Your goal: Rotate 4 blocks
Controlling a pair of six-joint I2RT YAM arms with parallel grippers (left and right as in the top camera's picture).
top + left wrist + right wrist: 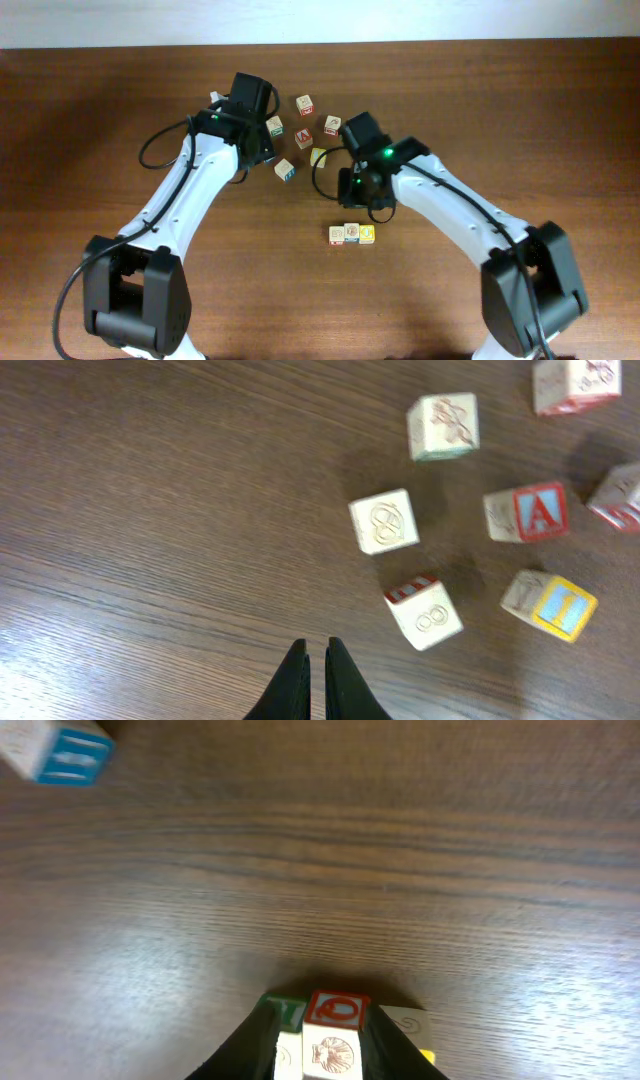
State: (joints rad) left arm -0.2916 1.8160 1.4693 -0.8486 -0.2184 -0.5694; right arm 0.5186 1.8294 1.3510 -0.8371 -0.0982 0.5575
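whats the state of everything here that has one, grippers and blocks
left gripper, shut, holding nothing
right gripper, part open above the red-bordered block, not holding it yet
red-bordered block, resting on the table, middle of a touching row of three
loose blocks, scattered on the table, none stacked

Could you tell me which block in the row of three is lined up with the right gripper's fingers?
The middle block, with the red-bordered face, is lined up with the fingers; the green-bordered block and the yellow-edged block sit either side of it.
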